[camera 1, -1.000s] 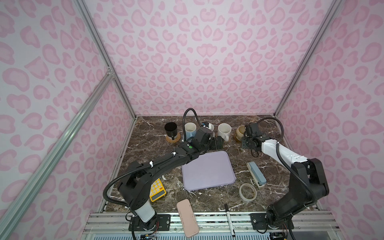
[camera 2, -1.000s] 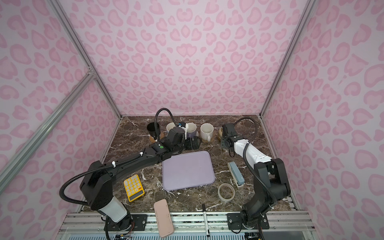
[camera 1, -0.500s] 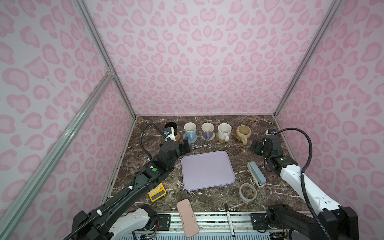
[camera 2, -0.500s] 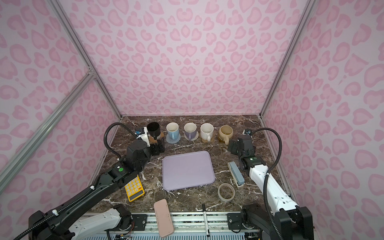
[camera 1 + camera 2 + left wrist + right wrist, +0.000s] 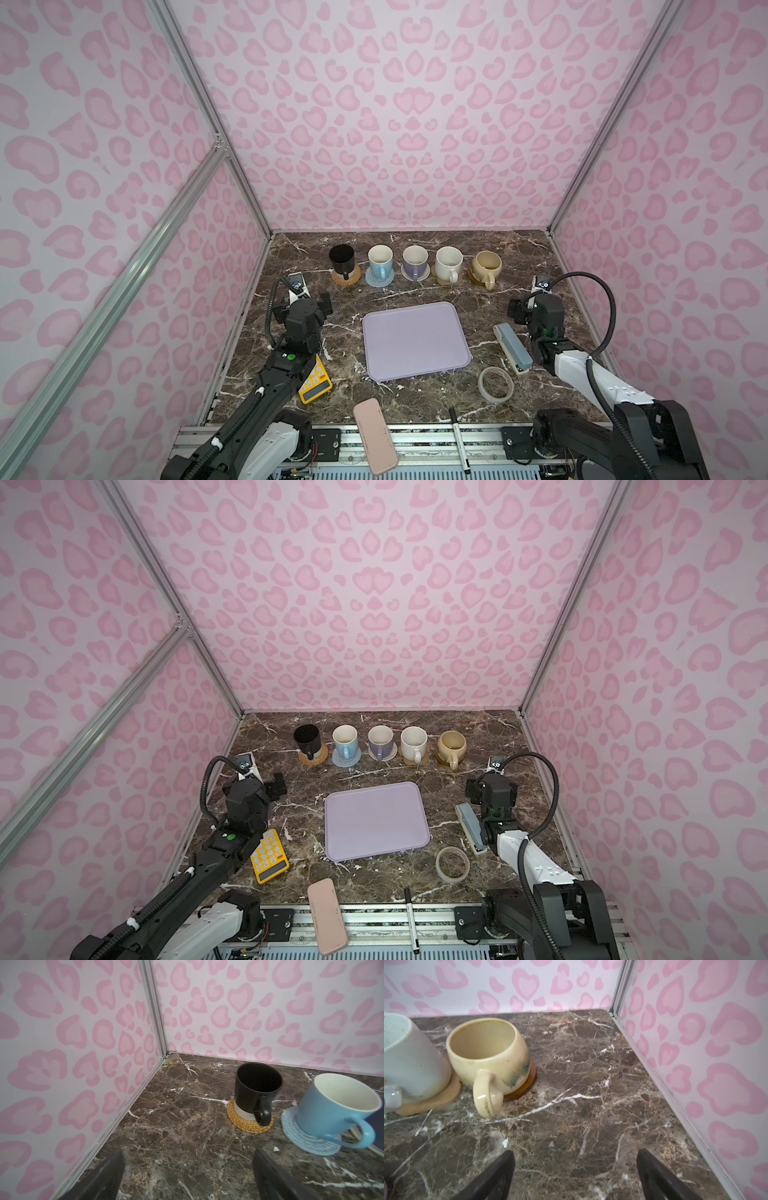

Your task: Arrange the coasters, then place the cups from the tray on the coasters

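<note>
Basically done, by look of it. Five cups (image 5: 380, 737) in far row, upright, one on each of coasters (image 5: 245, 1124): black cup (image 5: 342, 257), light blue cup (image 5: 380, 259), lavender cup (image 5: 414, 259), white speckled cup (image 5: 448, 262), beige-yellow cup (image 5: 486, 264), left to right. Mid-table: tray (image 5: 415, 340), bare. Both spread wide, holding nothing: left gripper (image 5: 188, 1167), right gripper (image 5: 576, 1159), flanking tray, apart from cups. Nothing left to place, I'd say. Surface: tabletop (image 5: 457, 245) dark brown marble; calculator (image 5: 316, 380), pink case (image 5: 375, 436), pen (image 5: 458, 438), tape ring (image 5: 481, 384), stapler (image 5: 513, 347) on near half. Room: walls (image 5: 395, 124) pink heart print, aluminium frame (image 5: 219, 143).

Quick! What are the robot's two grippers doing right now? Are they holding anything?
Left gripper: open, jaws wide apart, holding nothing.
Right gripper: open, jaws wide apart, holding nothing.
</note>
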Motion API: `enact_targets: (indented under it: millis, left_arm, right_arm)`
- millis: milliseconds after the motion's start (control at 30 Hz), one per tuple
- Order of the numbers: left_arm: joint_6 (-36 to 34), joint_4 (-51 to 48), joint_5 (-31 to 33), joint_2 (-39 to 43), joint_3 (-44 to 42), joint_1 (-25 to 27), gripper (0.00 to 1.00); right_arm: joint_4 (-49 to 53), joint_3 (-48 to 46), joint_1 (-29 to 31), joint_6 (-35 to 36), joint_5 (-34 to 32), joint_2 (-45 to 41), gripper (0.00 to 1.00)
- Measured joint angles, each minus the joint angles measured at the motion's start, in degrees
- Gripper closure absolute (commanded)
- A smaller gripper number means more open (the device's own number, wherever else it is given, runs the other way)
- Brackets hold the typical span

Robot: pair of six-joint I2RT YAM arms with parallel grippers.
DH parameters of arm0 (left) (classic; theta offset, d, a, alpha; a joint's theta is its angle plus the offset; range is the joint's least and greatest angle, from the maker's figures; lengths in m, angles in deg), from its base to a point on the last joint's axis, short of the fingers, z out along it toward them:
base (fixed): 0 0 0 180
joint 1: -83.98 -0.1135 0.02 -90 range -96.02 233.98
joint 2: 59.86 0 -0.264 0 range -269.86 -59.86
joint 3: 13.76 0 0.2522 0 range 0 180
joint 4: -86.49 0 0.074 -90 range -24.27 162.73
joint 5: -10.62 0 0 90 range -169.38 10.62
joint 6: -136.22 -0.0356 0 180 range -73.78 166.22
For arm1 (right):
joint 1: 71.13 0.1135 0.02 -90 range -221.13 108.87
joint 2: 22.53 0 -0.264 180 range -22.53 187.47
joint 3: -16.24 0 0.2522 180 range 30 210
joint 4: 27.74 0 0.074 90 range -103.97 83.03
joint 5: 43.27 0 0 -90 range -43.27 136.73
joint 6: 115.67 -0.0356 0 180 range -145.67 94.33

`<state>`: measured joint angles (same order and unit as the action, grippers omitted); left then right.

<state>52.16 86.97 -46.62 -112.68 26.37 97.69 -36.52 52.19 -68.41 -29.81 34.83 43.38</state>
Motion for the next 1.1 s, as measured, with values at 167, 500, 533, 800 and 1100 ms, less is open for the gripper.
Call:
enact_targets:
  millis: [167, 500, 533, 800, 1100]
  left_arm:
    - [0.72, 9.42, -8.55, -8.74, -3.8, -9.29, 0.03]
    - [3.06, 29.51, -23.37, -24.2, -8.76, -19.43, 0.03]
    - [3.06, 29.92, -24.81, -24.63, -8.7, -19.43, 0.03]
    - [2.8, 27.93, -28.76, -29.05, -0.79, -19.32, 0.03]
    - [1.42, 25.88, -30.67, -29.2, -2.12, -18.25, 0.03]
  right_arm:
    - [-11.06, -3.43, -1.95, 0.92, 0.17, 3.56, 0.05]
    - [-23.41, -2.6, -5.05, -0.15, 7.45, 15.96, 0.07]
    - [-24.61, -2.86, -4.85, -0.11, 7.96, 16.79, 0.07]
    - [-30.42, -2.89, -3.3, 1.6, 8.96, 22.47, 0.02]
    - [-30.95, -2.05, -2.67, 2.4, 8.76, 22.14, 0.02]
